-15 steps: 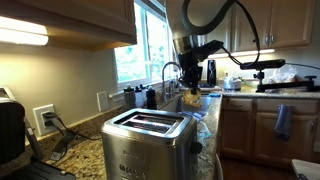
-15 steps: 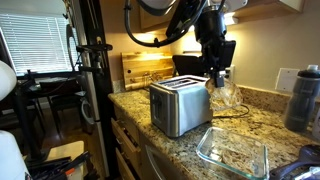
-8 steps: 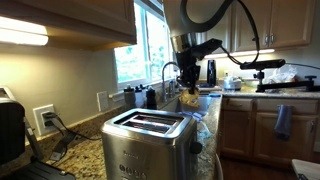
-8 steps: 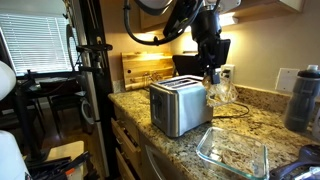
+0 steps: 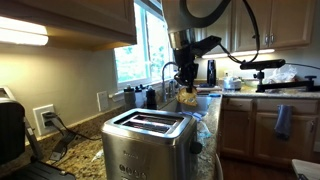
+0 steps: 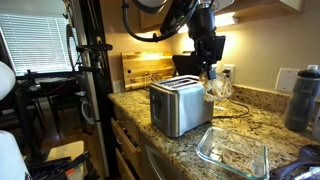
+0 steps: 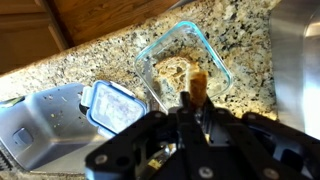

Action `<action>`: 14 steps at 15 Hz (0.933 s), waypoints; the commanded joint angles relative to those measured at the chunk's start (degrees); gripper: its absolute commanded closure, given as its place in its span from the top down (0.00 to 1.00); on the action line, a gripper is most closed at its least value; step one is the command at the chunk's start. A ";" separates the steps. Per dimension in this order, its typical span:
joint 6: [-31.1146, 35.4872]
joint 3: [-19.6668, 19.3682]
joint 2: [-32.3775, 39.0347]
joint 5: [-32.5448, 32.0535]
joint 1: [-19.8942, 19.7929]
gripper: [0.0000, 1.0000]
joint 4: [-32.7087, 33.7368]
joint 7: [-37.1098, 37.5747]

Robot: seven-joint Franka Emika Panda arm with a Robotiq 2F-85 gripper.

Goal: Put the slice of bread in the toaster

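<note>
The toaster (image 5: 150,140) is a brushed steel box with two long top slots, standing on the granite counter in both exterior views (image 6: 180,106). My gripper (image 5: 187,80) hangs above the counter beyond the toaster, up and to its side (image 6: 211,72). It is shut on the slice of bread (image 5: 188,97), a small tan piece that dangles below the fingers (image 6: 218,89). In the wrist view the slice of bread (image 7: 197,82) sticks out edge-on from between the black fingers of the gripper (image 7: 195,100), well above the counter.
A clear glass container (image 7: 185,62) with another slice of bread sits under the gripper, with its blue-rimmed lid (image 7: 112,105) beside it. In an exterior view a glass dish (image 6: 232,150) lies near the counter's front edge, with a dark bottle (image 6: 302,98) at the right. Cabinets hang overhead.
The gripper has risen a little with the slice of bread still in it and drifted slightly toward the toaster. The toaster has not moved.
</note>
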 commanded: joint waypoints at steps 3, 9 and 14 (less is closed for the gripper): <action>-1.27 0.38 -3.08 0.98 1.02 0.07 -1.82 -1.00; -1.49 1.10 -2.73 0.91 1.76 0.07 -1.41 -0.79; -1.70 1.82 -2.72 1.20 2.20 0.07 -1.16 -0.95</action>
